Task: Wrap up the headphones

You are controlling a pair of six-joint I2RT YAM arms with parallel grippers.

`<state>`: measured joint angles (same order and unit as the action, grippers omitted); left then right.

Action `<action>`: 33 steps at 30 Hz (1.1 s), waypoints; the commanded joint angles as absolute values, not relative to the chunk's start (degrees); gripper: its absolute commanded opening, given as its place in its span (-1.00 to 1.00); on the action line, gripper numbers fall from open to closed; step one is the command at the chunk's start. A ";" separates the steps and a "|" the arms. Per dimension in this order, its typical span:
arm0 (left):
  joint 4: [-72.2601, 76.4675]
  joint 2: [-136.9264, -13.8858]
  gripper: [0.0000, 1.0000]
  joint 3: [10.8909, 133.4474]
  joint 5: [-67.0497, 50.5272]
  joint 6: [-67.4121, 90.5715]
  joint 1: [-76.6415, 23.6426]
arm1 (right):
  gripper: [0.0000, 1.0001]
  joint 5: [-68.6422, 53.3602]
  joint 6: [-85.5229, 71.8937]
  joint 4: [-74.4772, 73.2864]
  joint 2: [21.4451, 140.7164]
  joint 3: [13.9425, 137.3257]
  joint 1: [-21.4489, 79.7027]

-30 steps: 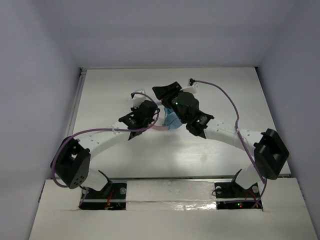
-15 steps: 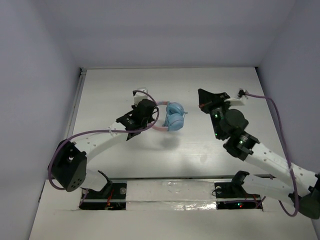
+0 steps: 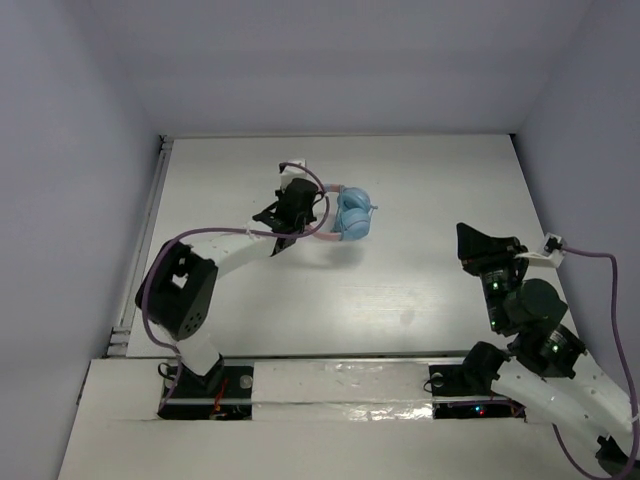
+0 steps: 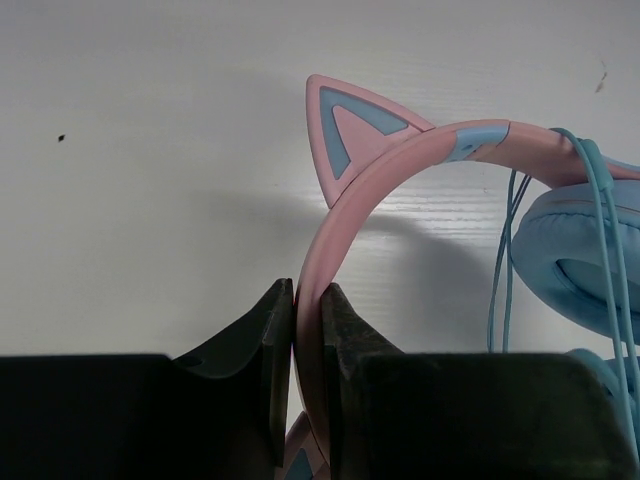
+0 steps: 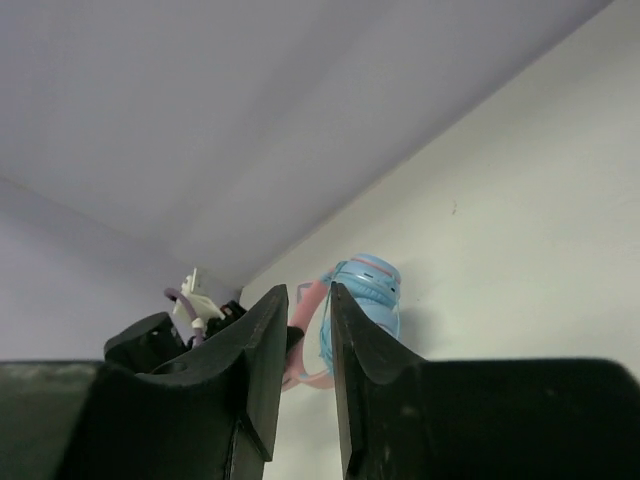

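The headphones (image 3: 352,217) have two light blue ear cups pressed together, with the thin blue cord (image 4: 505,250) running over them. My left gripper (image 3: 303,220) is shut on the pink cat-ear headband (image 4: 400,160) and holds the headphones slightly above the white table; a shadow lies beneath them. In the left wrist view the jaws (image 4: 308,300) pinch the band, and an ear cup (image 4: 590,250) shows at the right. My right gripper (image 3: 476,240) is far to the right and nearer me, empty, its jaws a narrow gap apart (image 5: 309,300). It sees the headphones (image 5: 365,290) in the distance.
White walls enclose the table at the back and both sides. A raised strip (image 3: 150,230) runs along the table's left edge. Thick purple cables (image 3: 590,258) loop off both arms. A small dark mark (image 3: 405,318) lies on the table in front.
My right arm has drawn back from the headphones to the near right. My left gripper has carried the headphones a little farther back and to the right.
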<state>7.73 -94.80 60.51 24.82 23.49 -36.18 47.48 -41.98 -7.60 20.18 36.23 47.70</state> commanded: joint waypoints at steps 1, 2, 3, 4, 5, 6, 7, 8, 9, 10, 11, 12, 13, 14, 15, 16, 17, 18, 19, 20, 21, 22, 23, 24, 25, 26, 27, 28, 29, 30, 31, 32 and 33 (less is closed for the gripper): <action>16.61 -97.46 -1.00 65.99 23.82 23.03 -35.60 | -0.38 48.87 -41.40 -14.06 18.20 35.07 47.55; 16.96 -98.43 -1.00 66.44 23.73 22.94 -35.60 | -0.34 48.69 -41.48 -14.58 18.19 34.98 47.55; 17.40 -100.35 -1.00 66.79 23.56 22.85 -35.07 | -0.34 47.82 -41.48 -14.50 18.45 34.89 47.55; 18.62 -101.76 -1.00 67.23 23.12 22.59 -35.07 | -0.33 46.51 -41.48 -13.89 18.89 34.63 47.55; 19.42 -101.78 -1.00 67.41 23.12 22.33 -34.55 | -0.33 46.49 -41.48 -13.63 19.33 34.63 47.55; 20.90 -103.17 -1.00 67.59 23.12 22.06 -34.54 | -0.33 45.62 -41.57 -13.19 19.68 34.11 47.55; 21.53 -103.97 -1.00 67.85 23.12 21.71 -34.54 | -0.33 45.18 -41.49 -12.84 20.82 33.75 47.55; 21.79 -104.67 -1.00 68.11 23.03 21.71 -33.93 | -0.33 44.91 -41.66 -12.40 21.35 33.49 47.55; 22.06 -106.33 -1.00 68.38 22.42 21.53 -33.93 | -0.33 44.48 -42.10 -11.96 21.88 33.31 47.55; 23.02 -107.04 -1.00 68.55 21.98 21.36 -33.93 | -0.33 44.21 -42.19 -11.61 22.75 32.88 47.55; 23.55 -107.66 -1.00 68.47 21.36 21.10 -33.93 | -0.33 44.03 -42.19 -11.08 23.02 32.70 47.55; 24.51 -108.62 -1.00 68.38 20.57 20.92 -33.93 | -0.33 43.86 -42.10 -10.12 23.38 32.43 47.55; 24.70 -108.98 -1.00 68.29 20.39 20.92 -33.93 | -0.33 43.86 -42.10 -9.67 23.64 32.08 47.55; 24.52 -109.33 -1.00 68.55 20.30 21.00 -33.93 | -0.31 43.77 -42.01 -9.32 24.16 31.99 47.55; 24.26 -109.77 -1.00 68.55 21.00 21.35 -33.93 | -0.26 43.77 -41.84 -8.62 24.43 31.82 47.55; 24.00 -109.69 -1.00 68.21 21.61 21.71 -33.93 | -0.21 43.68 -41.75 -8.27 24.69 31.73 47.55; 23.99 -109.69 -0.90 67.86 22.14 21.88 -33.93 | -0.09 43.59 -41.57 -7.91 25.31 31.64 47.55; 24.34 -109.25 -0.79 67.42 22.67 21.80 -33.40 | -0.02 43.59 -41.40 -7.56 25.49 31.73 47.55; 24.87 -109.07 -0.57 66.98 22.76 21.71 -33.40 | 0.06 43.77 -41.40 -7.47 25.75 31.73 47.55; 24.70 -108.99 -0.47 66.62 23.02 21.62 -33.40 | 0.22 43.86 -41.31 -7.30 25.93 31.99 47.55; 24.61 -108.72 -0.40 66.45 23.55 21.53 -33.40 | 0.28 44.03 -41.22 -7.29 26.10 32.17 47.55; 24.61 -108.37 -0.29 66.01 23.55 21.88 -33.40 | 0.32 44.03 -41.05 -7.29 26.10 32.34 47.55; 24.52 -108.02 -0.24 65.74 23.29 22.15 -33.40 | 0.41 44.21 -40.70 -7.47 26.10 32.69 47.55; 24.52 -106.97 -0.19 65.57 23.29 22.50 -33.40 | 0.44 44.47 -40.52 -7.56 25.93 33.30 47.55; 24.61 -106.18 -0.06 65.31 23.29 22.85 -33.40 | 0.48 44.73 -40.26 -7.73 25.75 33.66 47.55; 24.61 -105.56 0.00 65.04 23.20 22.94 -33.40 | 0.55 44.82 -40.08 -8.08 25.58 34.10 47.55; 24.52 -103.99 0.04 64.87 23.29 23.03 -33.40 | 0.59 45.43 -39.73 -8.78 25.32 34.62 47.55; 24.35 -102.93 0.12 64.69 23.47 23.11 -33.40 | 0.62 45.79 -39.55 -9.14 24.88 35.59 47.55; 24.35 -101.79 0.16 63.90 23.64 23.38 -33.40 | 0.67 46.05 -39.29 -9.49 24.61 36.03 47.55; 24.78 -98.82 0.19 63.37 23.64 23.55 -33.40 | 0.69 46.66 -38.68 -10.10 24.26 36.56 47.55; 25.05 -97.05 0.24 62.50 23.47 23.64 -33.40 | 0.69 47.02 -38.32 -10.19 23.56 37.69 47.55; 25.05 -95.29 0.26 62.06 23.29 23.90 -33.40 | 0.70 47.28 -37.36 -10.63 23.29 38.40 47.55; 24.96 -91.36 0.30 61.79 23.03 24.17 -33.40 | 0.70 47.89 -37.01 -10.81 22.94 39.10 47.55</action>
